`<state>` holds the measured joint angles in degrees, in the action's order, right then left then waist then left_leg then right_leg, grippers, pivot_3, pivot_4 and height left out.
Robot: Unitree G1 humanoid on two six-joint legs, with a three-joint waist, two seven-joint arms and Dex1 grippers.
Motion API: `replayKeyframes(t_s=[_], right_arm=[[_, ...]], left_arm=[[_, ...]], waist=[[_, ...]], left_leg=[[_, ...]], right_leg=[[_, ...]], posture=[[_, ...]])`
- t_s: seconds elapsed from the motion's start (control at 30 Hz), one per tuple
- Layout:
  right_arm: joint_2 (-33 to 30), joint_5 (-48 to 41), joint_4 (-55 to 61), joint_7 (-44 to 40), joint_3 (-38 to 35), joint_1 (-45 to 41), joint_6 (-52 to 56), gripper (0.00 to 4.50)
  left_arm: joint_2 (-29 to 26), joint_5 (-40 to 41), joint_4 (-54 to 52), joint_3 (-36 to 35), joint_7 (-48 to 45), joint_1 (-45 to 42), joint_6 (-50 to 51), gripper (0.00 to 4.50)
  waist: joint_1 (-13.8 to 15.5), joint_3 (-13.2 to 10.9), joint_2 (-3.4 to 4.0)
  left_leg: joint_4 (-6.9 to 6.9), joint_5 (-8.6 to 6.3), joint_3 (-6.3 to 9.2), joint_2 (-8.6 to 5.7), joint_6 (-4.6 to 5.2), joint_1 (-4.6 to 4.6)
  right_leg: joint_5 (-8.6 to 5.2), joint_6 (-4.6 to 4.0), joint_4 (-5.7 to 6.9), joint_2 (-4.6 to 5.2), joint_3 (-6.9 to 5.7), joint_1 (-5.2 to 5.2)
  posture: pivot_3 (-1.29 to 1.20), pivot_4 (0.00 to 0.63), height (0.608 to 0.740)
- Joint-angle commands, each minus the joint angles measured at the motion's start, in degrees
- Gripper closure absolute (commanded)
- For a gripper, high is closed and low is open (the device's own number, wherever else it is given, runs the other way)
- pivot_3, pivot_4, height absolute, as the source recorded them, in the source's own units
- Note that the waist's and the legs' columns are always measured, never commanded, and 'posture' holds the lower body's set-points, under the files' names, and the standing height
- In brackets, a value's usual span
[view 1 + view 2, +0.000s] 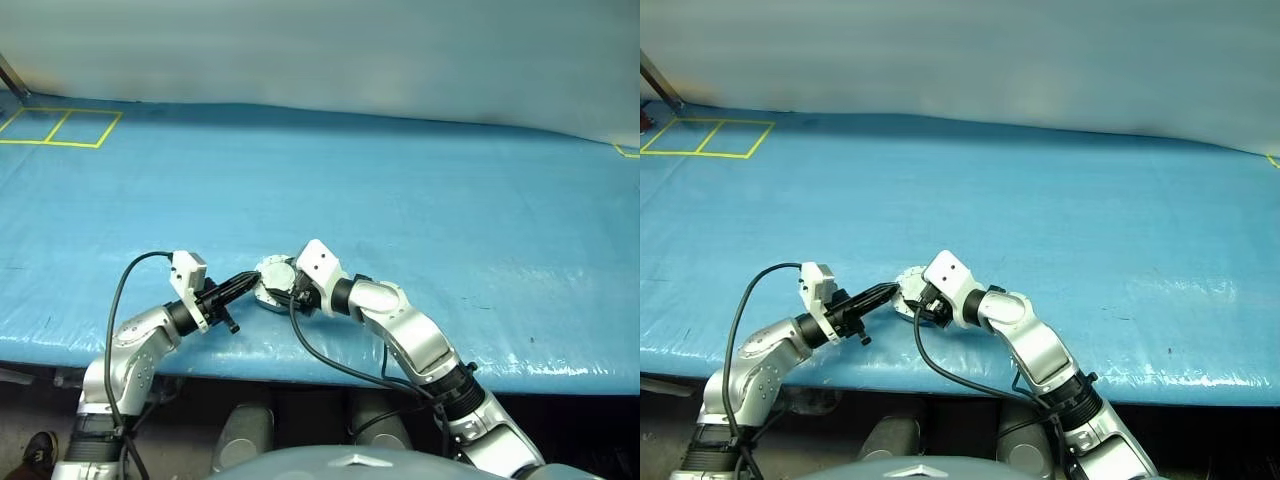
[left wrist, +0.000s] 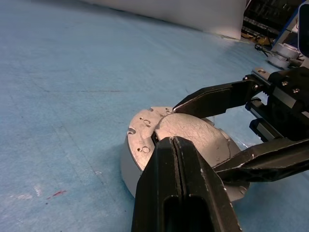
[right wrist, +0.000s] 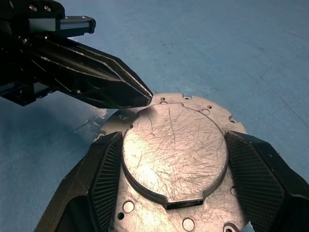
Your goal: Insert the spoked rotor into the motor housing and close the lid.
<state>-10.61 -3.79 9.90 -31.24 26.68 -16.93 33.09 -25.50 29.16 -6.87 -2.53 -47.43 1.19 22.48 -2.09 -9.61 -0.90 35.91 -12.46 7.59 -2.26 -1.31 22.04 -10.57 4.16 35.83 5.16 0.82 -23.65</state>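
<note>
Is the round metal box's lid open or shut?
Shut. The lid lies flat on the round box, plain scratched side up, with nothing inside showing.

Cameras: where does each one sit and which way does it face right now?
Left eye view: on the head, looking forward and down over the blue table; both arms meet at the lid.
Right eye view: same head, same scene, slightly offset.
Left wrist view: on the left wrist, looking along the shut left claw at the lid; right claw in front.
Right wrist view: on the right wrist, looking along the right claw, whose fingers flank the lid's raised disc; left claw's tip near the lid's rim.
All share the lid.
</note>
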Motion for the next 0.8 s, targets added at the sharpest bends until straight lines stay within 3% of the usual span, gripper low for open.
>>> replayKeyframes(t_s=[0.03,0.8], right_arm=[[-0.63,0.9,-1.34,0.57,0.22,0.96,1.72,1.45],[-0.97,-0.06,-0.69,0.33,-1.37,0.13,2.21,1.45]], left_arm=[[-1.69,-3.34,0.7,2.38,0.82,-0.31,1.41,4.5],[0.15,-2.3,0.13,1.91,2.25,2.43,-0.59,4.5]], waist=[[0.09,0.03,0.05],[0.56,0.15,0.19]], left_leg=[[-0.01,0.0,0.0,0.0,0.0,0.0],[-0.03,-0.2,0.02,-0.04,-0.32,-0.03]], right_leg=[[0.0,0.0,0.0,0.0,0.0,0.0],[-0.04,0.04,-0.07,0.14,-0.06,-0.08]], posture=[[0.0,0.15,0.74],[0.0,0.15,0.74]])
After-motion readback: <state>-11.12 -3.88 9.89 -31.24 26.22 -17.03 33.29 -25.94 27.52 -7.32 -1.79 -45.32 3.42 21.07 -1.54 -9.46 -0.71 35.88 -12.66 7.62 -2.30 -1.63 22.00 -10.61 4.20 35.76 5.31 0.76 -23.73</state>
